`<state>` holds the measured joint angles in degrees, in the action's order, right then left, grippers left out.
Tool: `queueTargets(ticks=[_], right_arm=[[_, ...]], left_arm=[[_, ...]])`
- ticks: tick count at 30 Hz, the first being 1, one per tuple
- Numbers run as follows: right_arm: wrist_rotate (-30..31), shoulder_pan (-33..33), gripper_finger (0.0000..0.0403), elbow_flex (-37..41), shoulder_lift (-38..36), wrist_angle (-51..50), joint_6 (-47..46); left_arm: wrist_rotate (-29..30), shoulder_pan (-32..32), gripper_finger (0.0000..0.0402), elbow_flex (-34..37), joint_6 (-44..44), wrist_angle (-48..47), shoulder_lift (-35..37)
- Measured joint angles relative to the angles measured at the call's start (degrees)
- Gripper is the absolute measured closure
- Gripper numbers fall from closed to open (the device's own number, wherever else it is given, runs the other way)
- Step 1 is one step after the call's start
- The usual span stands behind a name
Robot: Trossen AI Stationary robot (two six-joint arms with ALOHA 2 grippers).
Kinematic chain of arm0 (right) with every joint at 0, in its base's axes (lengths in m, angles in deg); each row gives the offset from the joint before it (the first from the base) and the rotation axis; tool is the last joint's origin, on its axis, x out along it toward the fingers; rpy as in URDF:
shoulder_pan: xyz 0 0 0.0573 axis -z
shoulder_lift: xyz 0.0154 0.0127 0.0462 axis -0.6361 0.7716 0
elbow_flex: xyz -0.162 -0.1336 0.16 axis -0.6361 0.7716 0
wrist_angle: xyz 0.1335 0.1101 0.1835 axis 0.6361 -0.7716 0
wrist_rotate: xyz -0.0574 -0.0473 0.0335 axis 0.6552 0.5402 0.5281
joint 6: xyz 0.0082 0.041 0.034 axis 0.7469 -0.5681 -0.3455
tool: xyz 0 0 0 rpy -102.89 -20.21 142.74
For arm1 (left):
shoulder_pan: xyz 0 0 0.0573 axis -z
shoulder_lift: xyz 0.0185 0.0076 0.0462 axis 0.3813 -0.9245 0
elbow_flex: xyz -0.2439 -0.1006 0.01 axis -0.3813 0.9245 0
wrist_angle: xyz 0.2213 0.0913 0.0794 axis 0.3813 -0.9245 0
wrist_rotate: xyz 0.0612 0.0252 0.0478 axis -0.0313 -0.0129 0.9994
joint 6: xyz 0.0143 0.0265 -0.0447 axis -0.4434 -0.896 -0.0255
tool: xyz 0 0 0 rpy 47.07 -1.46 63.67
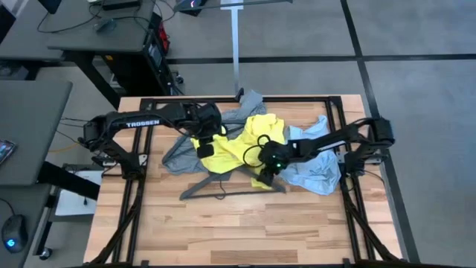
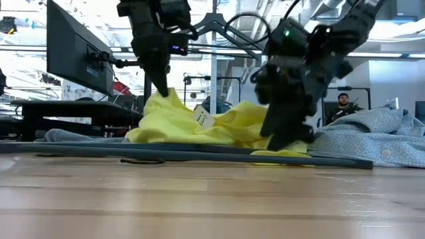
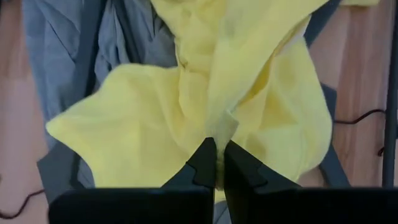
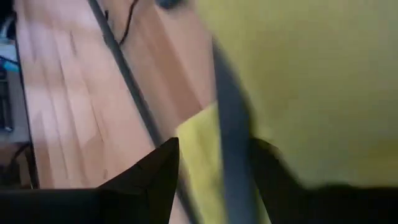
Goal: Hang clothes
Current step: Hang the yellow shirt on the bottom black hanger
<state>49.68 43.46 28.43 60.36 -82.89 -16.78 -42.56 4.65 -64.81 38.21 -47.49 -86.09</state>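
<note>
The left arm reached in from the left edge of the worktop (image 1: pixel 223 238), its long link running level toward the middle before bending down over the pile of clothes. Its left tool (image 1: pixel 203 149) pointed downward, fingers together and clamped on a raised fold of the neon-yellow T-shirt (image 1: pixel 238 149); the left wrist view showed the two dark fingers (image 3: pixel 202 163) pressed tight with yellow cloth pinched between them, and the low view showed the fabric drawn up into a peak under that tool (image 2: pixel 159 83).

The right arm came in from the right side, sloping down and inward across the pale blue shirt (image 1: pixel 316 170). Its right tool (image 1: pixel 268 177) sat low at the front edge of the yellow T-shirt, close to the worktop, with its fingers standing apart. In the right wrist view a bar of the black hanger (image 4: pixel 230 155) ran up between the two spread fingers, over yellow cloth; whether the fingers touched the bar could not be told.

The yellow T-shirt lay crumpled at mid-worktop, partly over the grey T-shirt (image 1: pixel 182 152) to its left, with the blue shirt heaped to its right. The hanger (image 1: pixel 223 187) lay flat just in front of the garments.
</note>
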Motion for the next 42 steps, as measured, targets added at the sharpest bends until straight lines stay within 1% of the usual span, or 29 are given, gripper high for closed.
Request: queueTargets(ticks=[2, 4, 8, 11, 13, 16, 19, 21, 23, 26, 29, 32, 36, 40, 42], right_arm=[[-1.21, 0.1, 0.0218, -0.17, 1.74, 1.89, -0.85], [-3.84, 0.15, 0.0218, -0.24, 3.27, 3.35, -0.87], [-7.36, 0.01, 0.0218, -0.18, 4.55, 6.18, -0.92], [-7.71, 0.15, 0.0218, -0.1, 4.67, 7.52, -1.08], [-8.1, 0.59, 0.0218, -0.18, 4.7, 7.47, -1.08], [-8.23, 0.89, 0.0218, -0.18, 4.7, 7.47, -1.06], [-8.25, 1.09, 0.0218, -0.18, 4.72, 7.49, -0.91], [-8.23, 1.09, 0.0218, -0.18, 4.72, 7.49, -0.47], [-8.2, 1.18, 0.0218, -0.18, 4.72, 7.49, -0.38], [-8.21, 1.66, 0.0218, -0.2, 4.72, 7.54, -0.2], [-8.18, 2.49, 0.0218, -0.2, 4.74, 7.57, 0.55], [-8.18, 3.25, 0.0218, -0.2, 4.74, 7.58, 0.64], [-8.05, 3.42, 0.0218, -0.2, 4.74, 7.67, -0.01], [-7.9, 2.88, 0.0218, -0.2, 4.76, 7.82, -1.65], [-7.72, 2.57, 0.0218, -0.2, 4.76, 8.31, -3.25]], left_arm=[[-0.19, 0.04, 0.0402, 1.1, 0.75, 1.32, 0.05], [-1.53, 0.04, 0.0402, 2.96, 1.88, 2.68, 0.05], [-3.33, 0.42, 0.0402, 6.84, 4.02, 6.26, 0.05], [-3.46, 0.5, 0.0401, 6.91, 5.67, 7.52, 0.03], [-3.44, 0.47, 0.0391, 5.81, 5.61, 7.27, 0.04], [-3.44, 0.46, 0.036, 2.19, 4.55, 3.33, 0.03], [-3.48, 0.55, 0.0327, -3.03, 4.07, -4.93, 0.05], [-3.45, 1.0, 0.031, -5.44, 6.19, -10.55, 0.07], [-3.54, 1.64, 0.0302, -6.06, 10.24, -14.38, 0.49], [-4.45, 3.96, 0.03, -3.63, 14.26, -15.31, 1.36], [-4.57, 7.15, 0.0301, 1.46, 16.9, -11.14, 1.64], [-4.6, 9.73, 0.0301, 7.77, 20.24, -3.83, 1.64], [-4.98, 11.15, 0.0301, 18.33, 24.3, 12.32, 1.64], [-11.37, 11.07, 0.0302, 26.24, 29.21, 26.47, 0.91], [-11.98, 11.43, 0.0302, 28.56, 30.62, 30.99, 0.95]])
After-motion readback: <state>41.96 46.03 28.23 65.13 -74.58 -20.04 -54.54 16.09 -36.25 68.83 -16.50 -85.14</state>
